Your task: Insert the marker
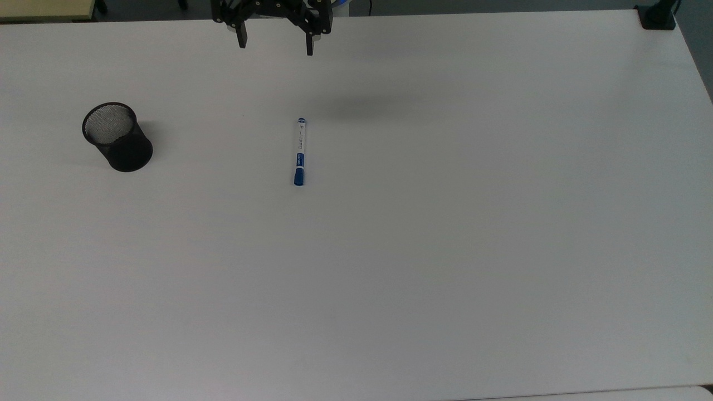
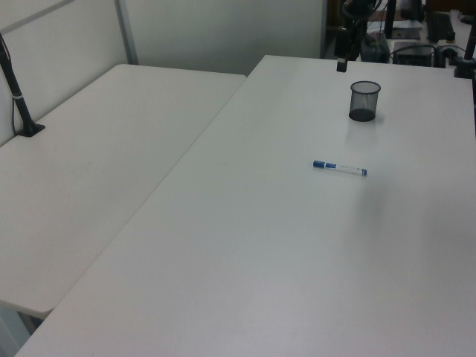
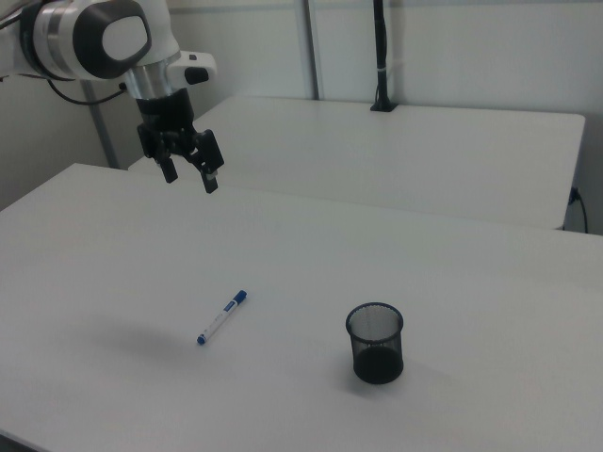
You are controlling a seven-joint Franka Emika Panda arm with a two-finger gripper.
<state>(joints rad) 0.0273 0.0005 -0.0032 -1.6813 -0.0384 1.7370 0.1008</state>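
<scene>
The marker [image 1: 299, 151] lies flat on the surface [image 1: 445, 250], well apart from the mesh cup [image 1: 117, 136]; the claw [image 1: 275, 47], wide open and empty above, should descend squarely across its barrel.

No words or numbers can be read here. The marker [image 1: 299, 151] has a blue band with tiny white marks and small dark marks on its white side, but they are too small to make out.
</scene>
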